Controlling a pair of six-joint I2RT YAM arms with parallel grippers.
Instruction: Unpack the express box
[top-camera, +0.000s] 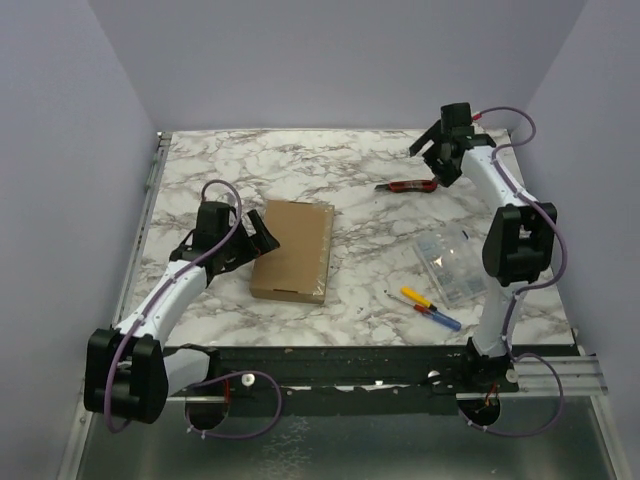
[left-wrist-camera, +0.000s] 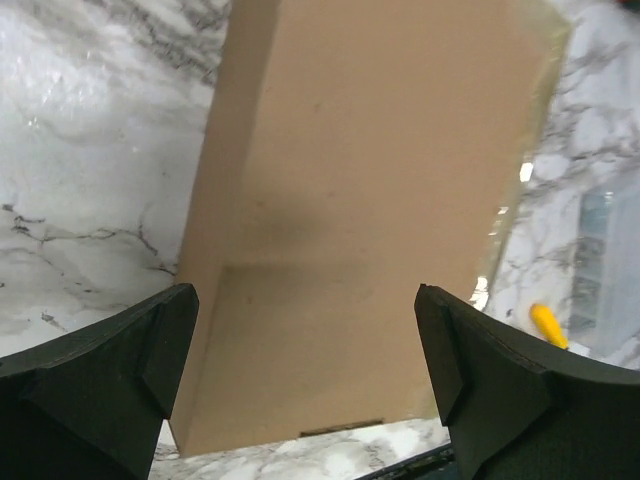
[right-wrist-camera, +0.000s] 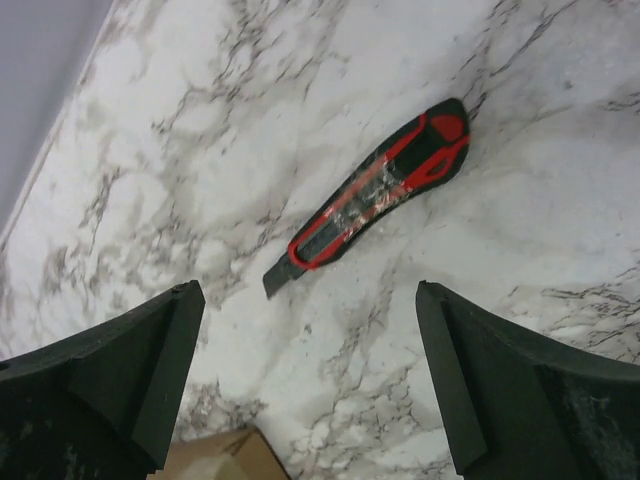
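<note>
The express box (top-camera: 294, 250) is a flat brown cardboard mailer lying closed on the marble table, left of centre; it fills the left wrist view (left-wrist-camera: 370, 200), with clear tape along its right edge. My left gripper (top-camera: 262, 237) is open at the box's left side, its jaws wide apart above the box's near end (left-wrist-camera: 305, 350). My right gripper (top-camera: 437, 152) is open and empty at the far right, hovering above a red and black utility knife (top-camera: 407, 187), which lies on the marble in the right wrist view (right-wrist-camera: 375, 195). A corner of the box shows there too (right-wrist-camera: 215, 458).
A clear plastic compartment case (top-camera: 452, 263) lies at the right. Two screwdrivers, one yellow-handled (top-camera: 418, 297) and one blue-handled, lie near the front edge; the yellow handle shows in the left wrist view (left-wrist-camera: 548, 325). Purple walls surround the table.
</note>
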